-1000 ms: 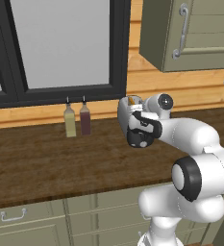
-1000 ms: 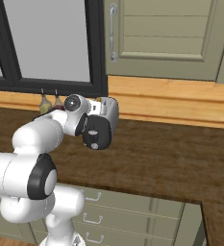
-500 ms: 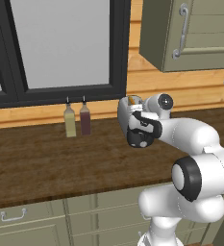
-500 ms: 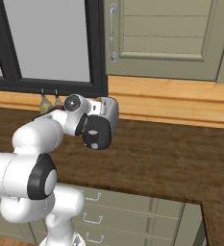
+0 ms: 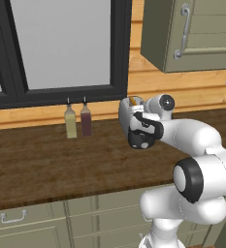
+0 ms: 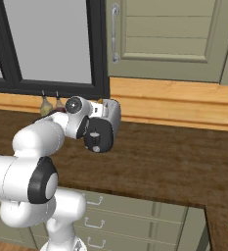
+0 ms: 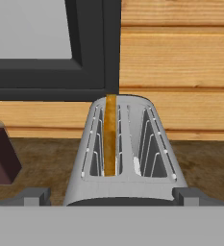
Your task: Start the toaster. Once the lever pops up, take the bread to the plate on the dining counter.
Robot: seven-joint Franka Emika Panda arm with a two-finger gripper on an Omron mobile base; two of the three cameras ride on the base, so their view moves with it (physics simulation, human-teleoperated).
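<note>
Hovering right at the toaster (image 7: 125, 158) on the worktop (image 5: 46, 164) under the window, gripper (image 7: 111, 196) wide open, holding nothing. Bread (image 7: 110, 137) stands on edge in the left of 2 slots, top poking out. Lever hidden, so a blind press could miss or shove the toaster back. 2 bottles (image 5: 78, 121) stand nearby, could get clipped.

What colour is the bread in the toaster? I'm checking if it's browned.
Golden orange-brown bread, clearest in the hand view.
</note>
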